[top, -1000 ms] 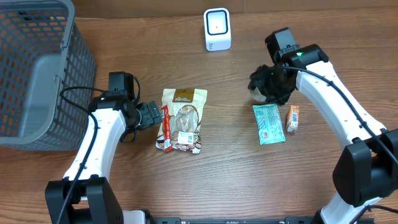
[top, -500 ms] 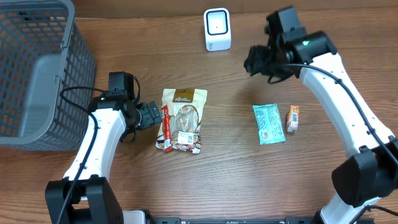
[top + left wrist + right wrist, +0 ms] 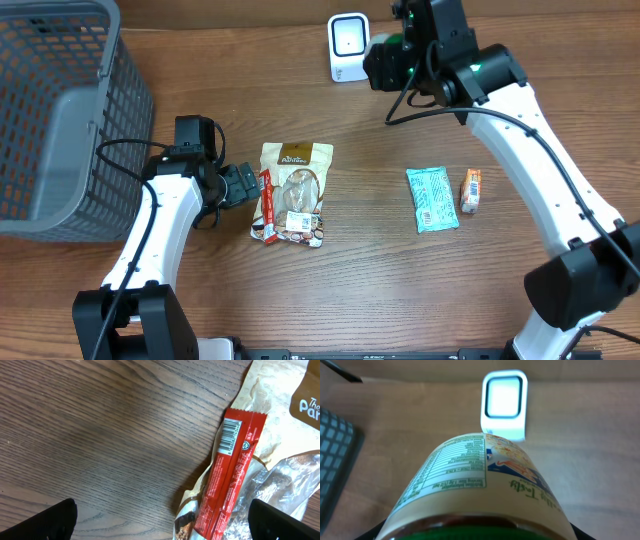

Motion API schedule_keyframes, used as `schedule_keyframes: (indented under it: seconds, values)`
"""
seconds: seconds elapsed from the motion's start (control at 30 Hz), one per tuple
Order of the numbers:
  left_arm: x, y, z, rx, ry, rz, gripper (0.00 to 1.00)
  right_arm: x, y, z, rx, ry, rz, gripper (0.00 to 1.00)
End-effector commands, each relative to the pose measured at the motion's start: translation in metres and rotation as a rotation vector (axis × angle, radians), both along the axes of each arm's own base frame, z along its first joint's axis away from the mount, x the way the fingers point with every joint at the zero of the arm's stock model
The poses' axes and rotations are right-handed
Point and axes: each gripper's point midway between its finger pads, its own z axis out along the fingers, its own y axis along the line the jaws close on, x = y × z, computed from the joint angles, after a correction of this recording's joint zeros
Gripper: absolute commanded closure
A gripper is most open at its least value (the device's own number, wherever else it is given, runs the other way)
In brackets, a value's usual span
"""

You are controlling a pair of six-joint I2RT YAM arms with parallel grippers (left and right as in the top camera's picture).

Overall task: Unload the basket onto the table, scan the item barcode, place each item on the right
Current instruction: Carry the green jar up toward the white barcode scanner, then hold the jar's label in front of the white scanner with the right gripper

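From overhead, the right end effector [image 3: 385,62] hangs just beside the white scanner [image 3: 349,46] at the far edge of the desk [image 3: 370,270], its load hidden beneath it; the left end effector [image 3: 240,184], jaws wide apart and empty, sits by the snack bag [image 3: 292,192], well away. At the left wrist, a red bar [image 3: 231,470] lies ahead. At the right wrist, the fingers clamp a cream-labelled jar [image 3: 480,480] pointing lengthwise at the scanner, nutrition panel up, no barcode visible; it probably needs turning

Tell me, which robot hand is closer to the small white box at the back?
Right. The right hand, holding a jar, is just beside the white box; the left hand lies far off by the snack bag.
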Motion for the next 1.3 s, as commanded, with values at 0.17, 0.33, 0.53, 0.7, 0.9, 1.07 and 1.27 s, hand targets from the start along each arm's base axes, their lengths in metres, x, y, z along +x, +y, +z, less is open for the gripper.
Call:
schedule_keyframes:
  seconds: [0.17, 0.33, 0.53, 0.7, 0.9, 1.07, 1.27]
  values:
    - [0.005, 0.0, 0.006, 0.001, -0.021, 0.006, 0.0, 0.044, 0.017, -0.018, -0.024, -0.114, -0.039, 0.96]
    - [0.005, 0.0, 0.006, 0.001, -0.021, 0.006, 0.0, 0.079, 0.032, -0.036, 0.007, -0.201, -0.047, 0.96]
    - [0.005, 0.0, 0.006, 0.001, -0.021, 0.006, 0.0, 0.107, 0.036, -0.051, 0.016, -0.282, -0.085, 0.96]
    - [0.005, 0.0, 0.006, 0.001, -0.021, 0.006, 0.0, 0.126, 0.045, -0.06, 0.054, -0.348, -0.092, 0.96]
    - [0.005, 0.0, 0.006, 0.001, -0.021, 0.006, 0.0, 0.145, 0.054, -0.076, 0.093, -0.423, -0.097, 0.96]
    - [0.005, 0.0, 0.006, 0.001, -0.021, 0.006, 0.0, 0.16, 0.061, -0.075, 0.146, -0.528, -0.106, 0.96]
    - [0.005, 0.0, 0.006, 0.001, -0.021, 0.006, 0.0, 0.173, 0.051, -0.064, 0.179, -0.637, -0.192, 0.96]
